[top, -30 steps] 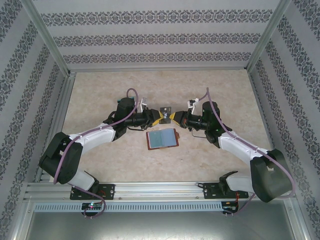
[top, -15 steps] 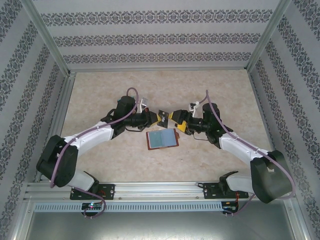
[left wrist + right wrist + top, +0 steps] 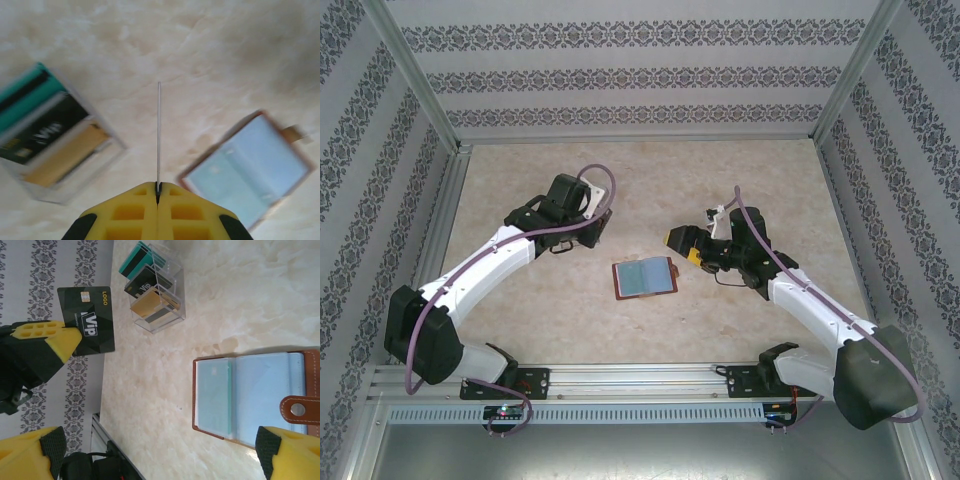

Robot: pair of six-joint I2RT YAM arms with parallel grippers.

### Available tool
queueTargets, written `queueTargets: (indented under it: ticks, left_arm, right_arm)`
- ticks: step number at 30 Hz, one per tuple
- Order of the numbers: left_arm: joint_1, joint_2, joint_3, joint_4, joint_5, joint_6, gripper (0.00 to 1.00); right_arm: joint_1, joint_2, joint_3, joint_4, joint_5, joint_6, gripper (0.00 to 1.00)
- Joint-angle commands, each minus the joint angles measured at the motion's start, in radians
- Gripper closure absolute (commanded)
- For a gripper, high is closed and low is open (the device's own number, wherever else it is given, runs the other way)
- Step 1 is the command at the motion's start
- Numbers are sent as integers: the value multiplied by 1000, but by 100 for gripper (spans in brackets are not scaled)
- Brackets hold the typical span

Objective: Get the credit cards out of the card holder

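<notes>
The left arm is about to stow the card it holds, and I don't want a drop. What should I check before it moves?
1. Left gripper shut on the black card: ok.
2. Card gripped by one edge, most of it sticking out free: ok, but it could pivot.
3. Right gripper open and away from the card: ok.
4. Clear stand upright, with teal, black and tan cards in it: ok.
5. Free slot in the stand: cannot tell.
6. Card holder lying open, apart from the stand: ok. Whether cards remain in its sleeves: cannot tell.
</notes>
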Motion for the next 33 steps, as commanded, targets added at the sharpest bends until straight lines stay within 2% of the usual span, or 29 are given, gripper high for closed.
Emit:
queueTargets:
  ticks: [1,8,12,18,33]
  left_arm:
    - [12,-2,25,-47,-144,392,100]
    - [19,21,-58,109,-250,778,100]
    - [33,55,-95,181,-265,917,100]
    - [92,67,-148,295,-225,961,100]
    - [155,148,-149,330,-136,933,100]
  right_arm:
    - [-4,-20,31,-29,25,-43,2]
    - [-5,-13,30,-21,22,-44,2]
    - [-6,-2,34,-22,14,-47,2]
    - [-7,18,54,-40,-1,-59,2]
    - [-10,98,106,-42,-30,-71,2]
